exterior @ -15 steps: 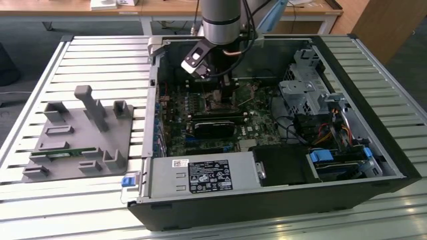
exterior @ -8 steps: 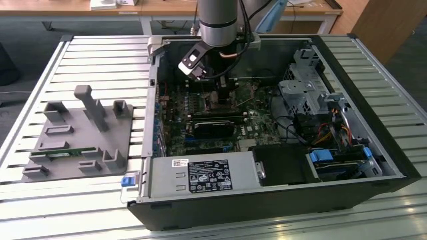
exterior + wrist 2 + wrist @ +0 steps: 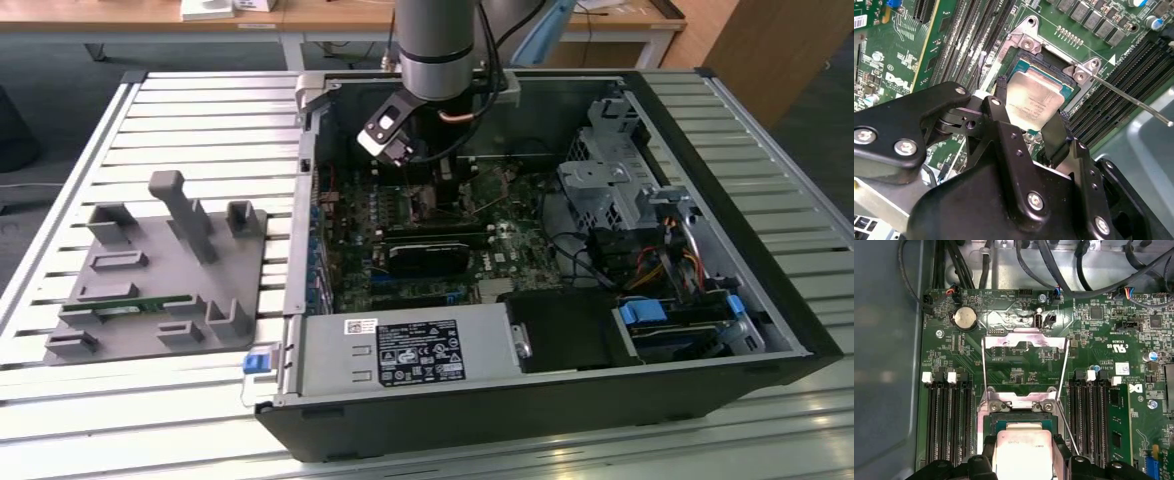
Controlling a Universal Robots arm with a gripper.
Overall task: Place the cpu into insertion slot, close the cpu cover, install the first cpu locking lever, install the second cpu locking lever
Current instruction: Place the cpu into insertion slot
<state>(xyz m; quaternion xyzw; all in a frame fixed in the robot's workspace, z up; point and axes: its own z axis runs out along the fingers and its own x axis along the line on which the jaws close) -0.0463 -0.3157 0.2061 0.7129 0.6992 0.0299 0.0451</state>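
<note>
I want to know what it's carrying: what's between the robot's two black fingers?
The cpu, gripped between the fingers at the insertion slot, in both wrist views.

bright, uneven light on the bench (image 3: 80, 425), the computer case (image 3: 534, 420) dim inside. glare whitens the cpu (image 3: 1035, 100) in the second wrist view, the cpu cover (image 3: 1024, 341) in the first wrist view.

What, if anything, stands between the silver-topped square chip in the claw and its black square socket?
Nothing visible. The claw holds the silver-topped square chip right over the black square socket; the thin silver cover frame is swung back, clear of it.
</note>
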